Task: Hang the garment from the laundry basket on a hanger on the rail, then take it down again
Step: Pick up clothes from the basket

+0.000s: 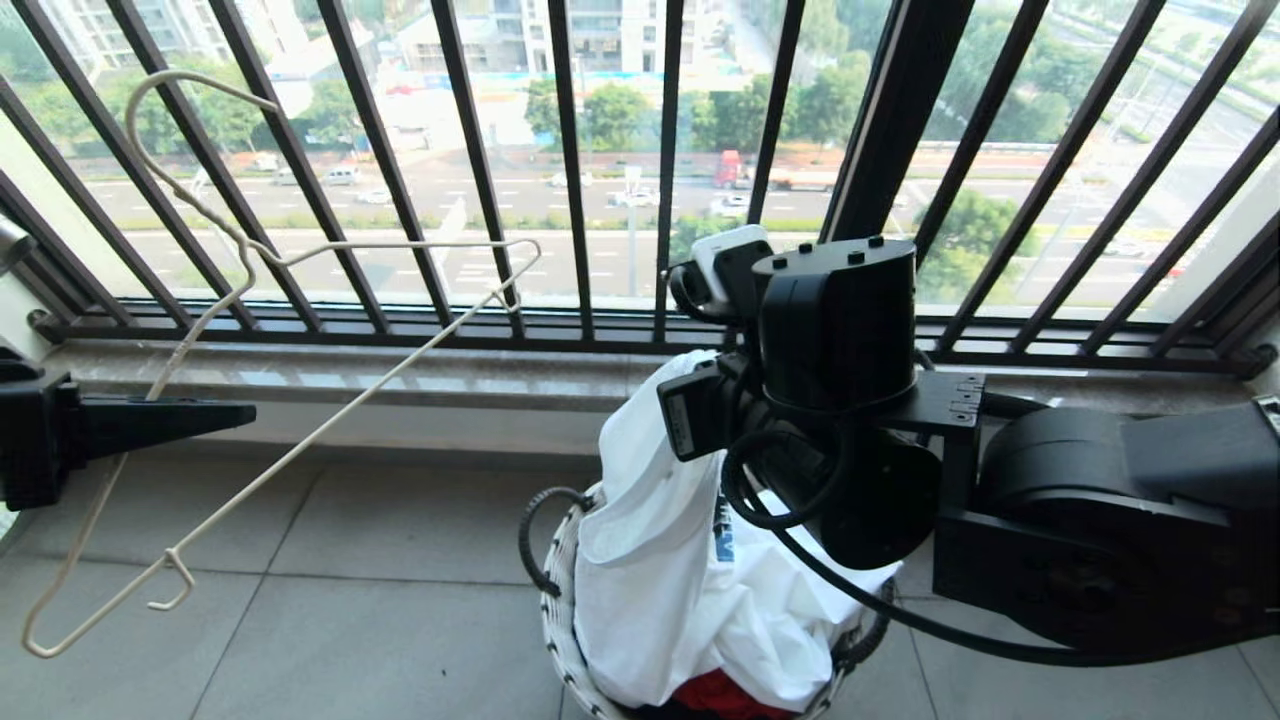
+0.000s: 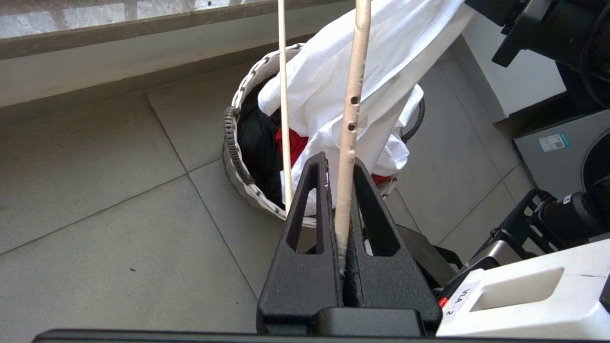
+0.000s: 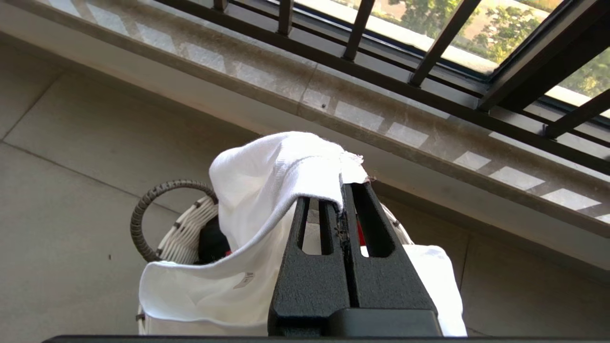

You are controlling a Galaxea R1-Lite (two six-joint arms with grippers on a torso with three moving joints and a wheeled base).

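Left gripper (image 1: 235, 412) sits out at the left edge of the head view, its black fingers (image 2: 305, 224) pressed together on the thin cream-white wire hanger (image 1: 300, 440), clamped on one of its wire arms. The hanger hangs tilted in the air in front of the black barred window railing (image 1: 570, 170), long hook up high, a small notched end hook low down over the grey tiled floor (image 1: 400, 560).

Over to the right gripper (image 3: 344, 200): its two black fingers (image 3: 371, 224) are pinched tight on a fold of the white short-sleeved T-shirt (image 1: 650, 540), right at the cloth's edge. The shirt is lifted partway, its top bunched at the gripper and its lower part trailing down into the small round white woven basket with dark trim and black loop handles (image 1: 560, 600). A strip of the dark blue chest logo (image 1: 724, 530) peeks out beside the right arm's black wrist housing, which blocks much of the shirt in the head view.

Inside the basket, under the white cloth, a red garment (image 1: 720, 695) shows, and the left wrist view picks up something black (image 2: 255, 143) in there too. The basket stands on the floor tiles just below the stone window sill (image 1: 400, 375), well apart from the hanger
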